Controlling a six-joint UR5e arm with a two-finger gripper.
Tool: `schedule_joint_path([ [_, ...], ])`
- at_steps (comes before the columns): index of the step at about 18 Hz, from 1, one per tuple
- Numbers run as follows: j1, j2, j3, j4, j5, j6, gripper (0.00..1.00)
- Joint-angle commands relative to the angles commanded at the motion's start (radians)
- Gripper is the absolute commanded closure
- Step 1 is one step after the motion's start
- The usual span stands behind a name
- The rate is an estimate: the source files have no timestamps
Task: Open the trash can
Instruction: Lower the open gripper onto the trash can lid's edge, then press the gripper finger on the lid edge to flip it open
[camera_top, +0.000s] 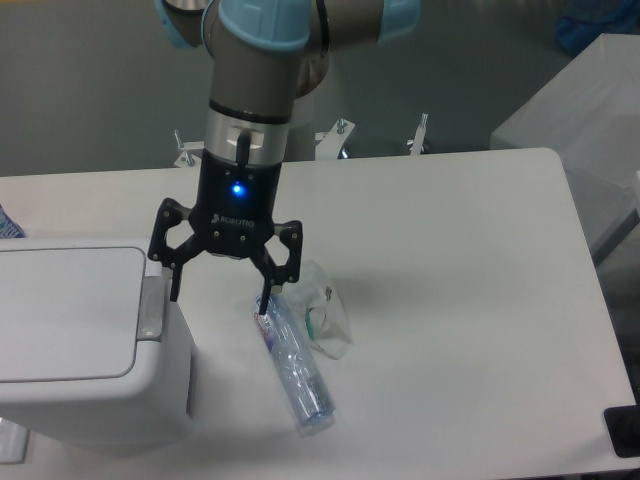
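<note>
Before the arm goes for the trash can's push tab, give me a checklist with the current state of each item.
1. Lid of the trash can shut and flat: ok, not yet opened.
2. Grey push tab in view and uncovered: ok, though one jaw tip hangs right beside it.
3. Gripper empty: ok, jaws spread wide with nothing between them.
4. Gripper lined up over the tab: not ok, its middle sits to the tab's right in the picture.
5. Plastic bottle clear of the jaws: cannot tell, one jaw tip overlaps the bottle's cap end in this view.
6. Crumpled clear wrapper out of the path: ok, it lies beyond the bottle.
</note>
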Motion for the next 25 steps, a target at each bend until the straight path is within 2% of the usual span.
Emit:
schedule_joint_path([
  [25, -0.029, -0.037, 0.002, 0.002, 0.002, -0.021, 0.0],
])
